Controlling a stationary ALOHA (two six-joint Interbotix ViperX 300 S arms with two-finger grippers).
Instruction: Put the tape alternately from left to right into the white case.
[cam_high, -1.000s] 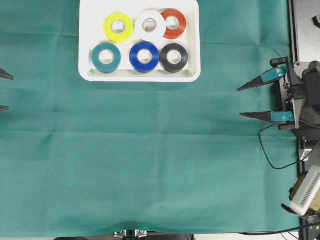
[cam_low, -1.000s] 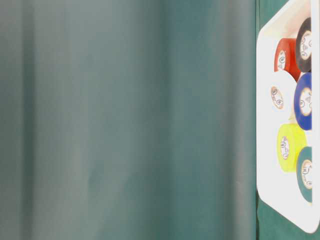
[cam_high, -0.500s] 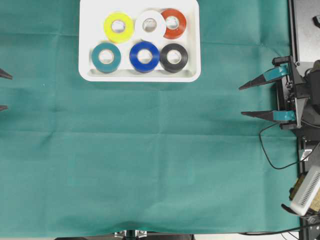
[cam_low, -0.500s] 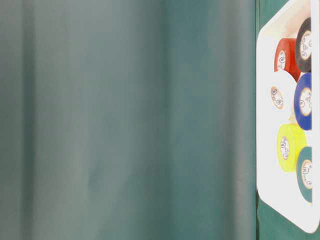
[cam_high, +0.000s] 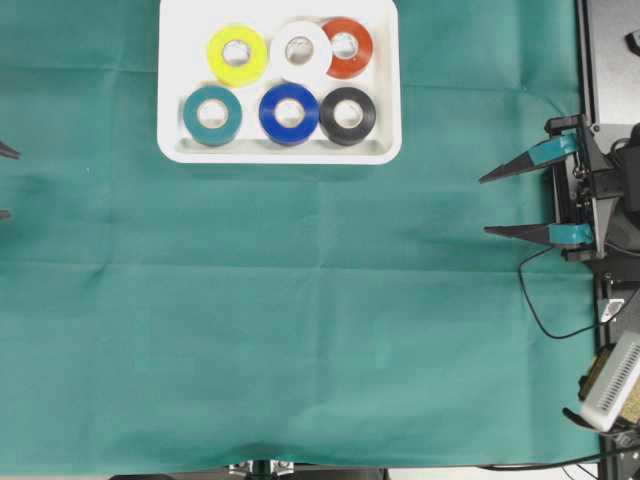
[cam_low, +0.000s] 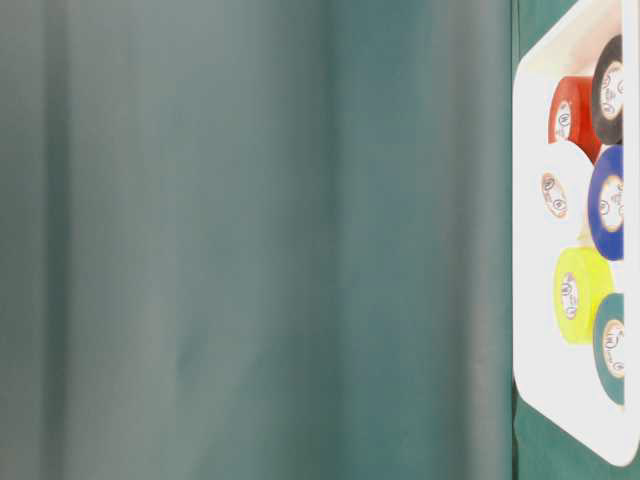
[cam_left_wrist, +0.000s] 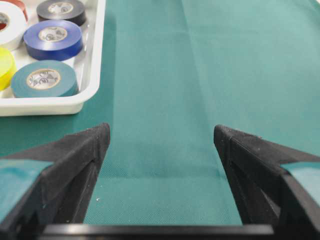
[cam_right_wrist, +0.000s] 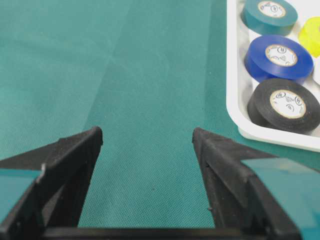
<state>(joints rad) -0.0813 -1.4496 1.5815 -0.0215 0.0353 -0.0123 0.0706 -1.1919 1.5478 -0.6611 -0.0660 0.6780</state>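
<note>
The white case (cam_high: 176, 60) lies at the top middle of the green cloth with several rolls of tape in it: yellow (cam_high: 237, 54), white (cam_high: 300, 48) and red (cam_high: 347, 46) at the back, teal (cam_high: 212, 114), blue (cam_high: 289, 112) and black (cam_high: 348, 114) in front. My right gripper (cam_high: 483, 205) stands open at the right edge, nothing between its fingers. My left gripper (cam_high: 3, 183) is open at the far left edge, only its fingertips showing. Both wrist views show bare cloth between the jaws, the left gripper (cam_left_wrist: 160, 131) and the right gripper (cam_right_wrist: 147, 132) each far from the case.
The green cloth (cam_high: 300, 320) covers the table. A black frame with cables (cam_high: 545, 300) and a white device (cam_high: 612, 380) sits along the right edge behind the right arm.
The left gripper has slid further out past the left edge and opened slightly. The right gripper has risen a little. The rolls have not moved.
</note>
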